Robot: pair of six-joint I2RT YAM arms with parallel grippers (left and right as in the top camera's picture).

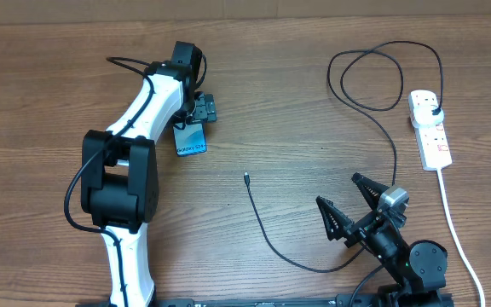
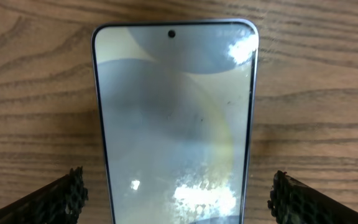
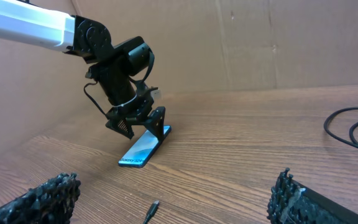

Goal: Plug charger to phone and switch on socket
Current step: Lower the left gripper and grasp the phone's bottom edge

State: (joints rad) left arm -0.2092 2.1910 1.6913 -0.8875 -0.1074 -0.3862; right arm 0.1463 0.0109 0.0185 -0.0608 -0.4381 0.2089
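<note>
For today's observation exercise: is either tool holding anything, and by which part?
Nothing is held. The left tool straddles the phone, fingers clear of its edges; the right tool is open and empty.

Phone: the slim blue-screened smartphone (image 1: pixel 191 139) is laid on the wooden table (image 1: pixel 297 102), left.
Cable tip: the thin black charger's connector (image 1: pixel 245 178) is laid centrally.
Socket: the white oblong power strip (image 1: pixel 430 128) is placed far right.

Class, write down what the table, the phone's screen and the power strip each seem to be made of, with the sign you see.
The table looks like wood or wood-look laminate, matte, with brown grain lines. The phone has a glossy, probably glass screen that mirrors bright lights. The power strip seems hard white plastic, smooth and evenly coloured.
</note>
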